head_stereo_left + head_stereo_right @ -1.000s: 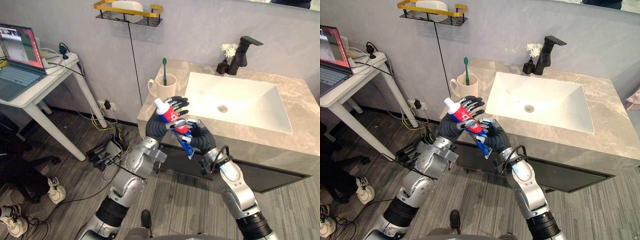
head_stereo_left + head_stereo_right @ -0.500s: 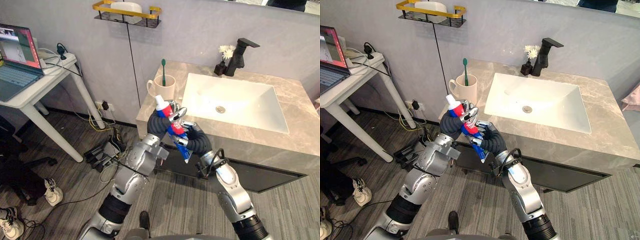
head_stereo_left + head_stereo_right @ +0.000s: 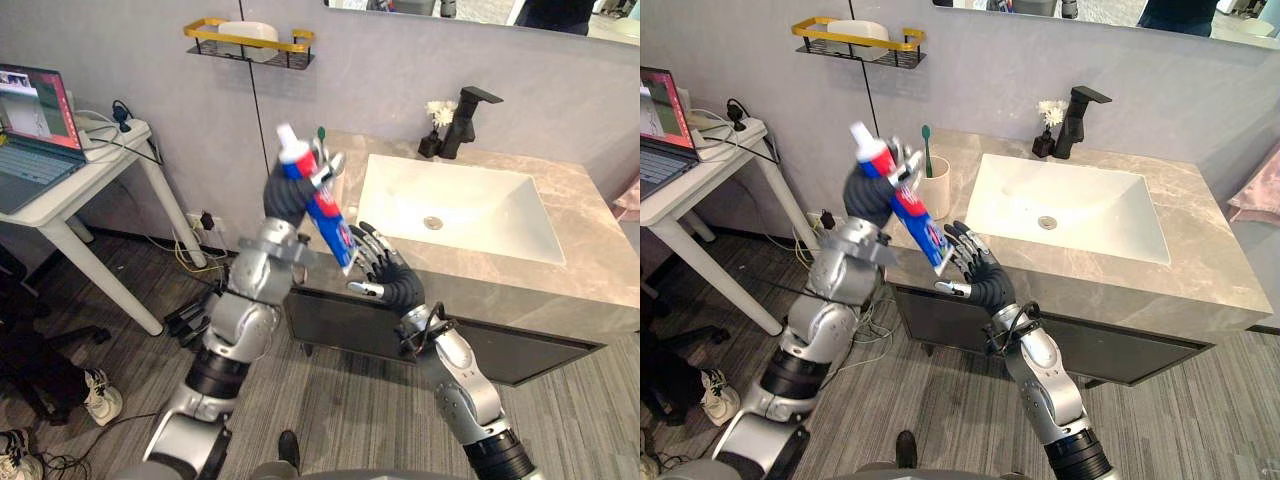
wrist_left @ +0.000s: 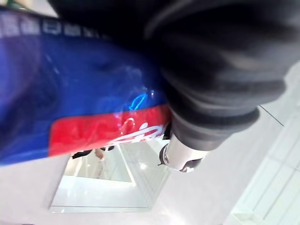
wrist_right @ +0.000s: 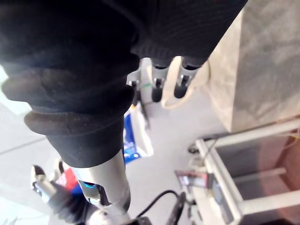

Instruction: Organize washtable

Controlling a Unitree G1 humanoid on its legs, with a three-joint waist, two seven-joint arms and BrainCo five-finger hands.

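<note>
I have the left robot hand (image 3: pixel 286 190) raised above the front left corner of the tabletop (image 3: pixel 592 196), its fingers curled round the upper half of the tube (image 3: pixel 324 207). The tube's long axis runs steeply on a slant: the white cap points up and toward my left, and the flat crimped end points down and toward my right. It is in the air, touching nothing on the tabletop. The body is red just below the cap, then mostly blue, with white and red print lower down. In the left wrist view the tube (image 4: pixel 70 93) lies right against the dark cover, its blue skin glossy with a red band across it. The right robot hand (image 3: pixel 978 272) hangs in front of the tabletop's edge, wide open with fingers spread and straight, palm turned toward the tube's lower end. That end sits just beside its fingertips; I cannot tell whether they touch. Behind the left robot hand a cream cup (image 3: pixel 935 186) stands upright on the tabletop corner with a green toothbrush (image 3: pixel 926 152) standing in it, bristles up. The white sink (image 3: pixel 470 205) lies to the right of the cup, and a black faucet (image 3: pixel 463 118) stands at its far edge.
</note>
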